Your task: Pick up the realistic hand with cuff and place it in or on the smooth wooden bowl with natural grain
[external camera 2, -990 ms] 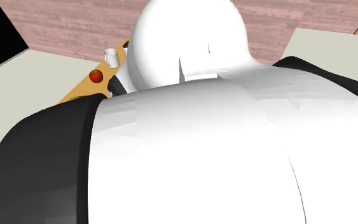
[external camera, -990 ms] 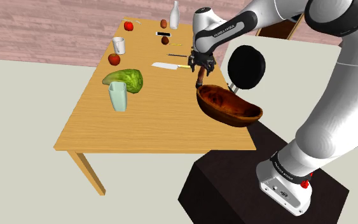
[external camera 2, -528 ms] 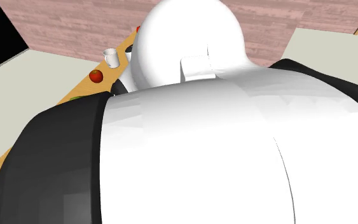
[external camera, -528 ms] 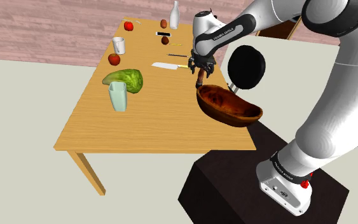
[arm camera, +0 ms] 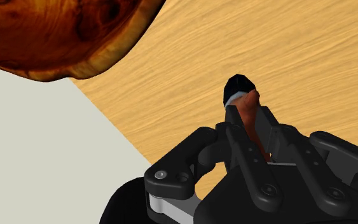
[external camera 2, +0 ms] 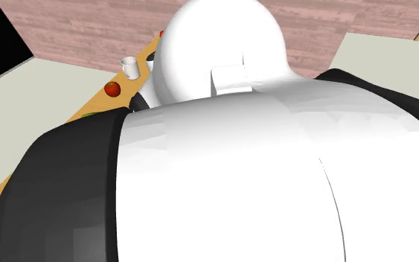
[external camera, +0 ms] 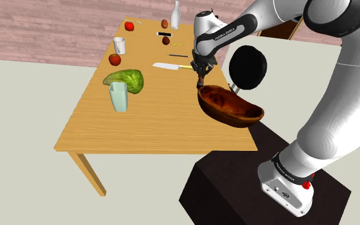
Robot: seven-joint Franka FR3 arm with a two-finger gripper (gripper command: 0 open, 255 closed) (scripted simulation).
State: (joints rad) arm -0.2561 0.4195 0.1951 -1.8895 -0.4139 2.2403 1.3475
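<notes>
The hand with cuff [arm camera: 248,112] is a reddish-brown piece with a black cuff end, lying on the wooden table [external camera: 146,124]. My gripper [arm camera: 252,131] is shut on it, and its black fingers [arm camera: 236,141] clasp the hand from both sides. In the shoulder view the gripper [external camera: 201,75] points down at the table's right edge, with the hand [external camera: 201,81] a thin dark sliver under it. The dark glossy wooden bowl [external camera: 229,105] sits just in front of the gripper, overhanging the table's right edge. Its rim [arm camera: 56,38] is close beside the gripper.
On the table are a lettuce [external camera: 126,80], a pale green cup [external camera: 119,97], a white mug [external camera: 119,45], a red apple [external camera: 115,59], a knife [external camera: 169,65] and a white bottle [external camera: 175,15]. A black pan [external camera: 247,67] stands behind the bowl. The arm's white shell [external camera 2: 230,164] blocks the second exterior view.
The fingers have gone from open to shut around the hand with cuff. The arm has barely shifted.
</notes>
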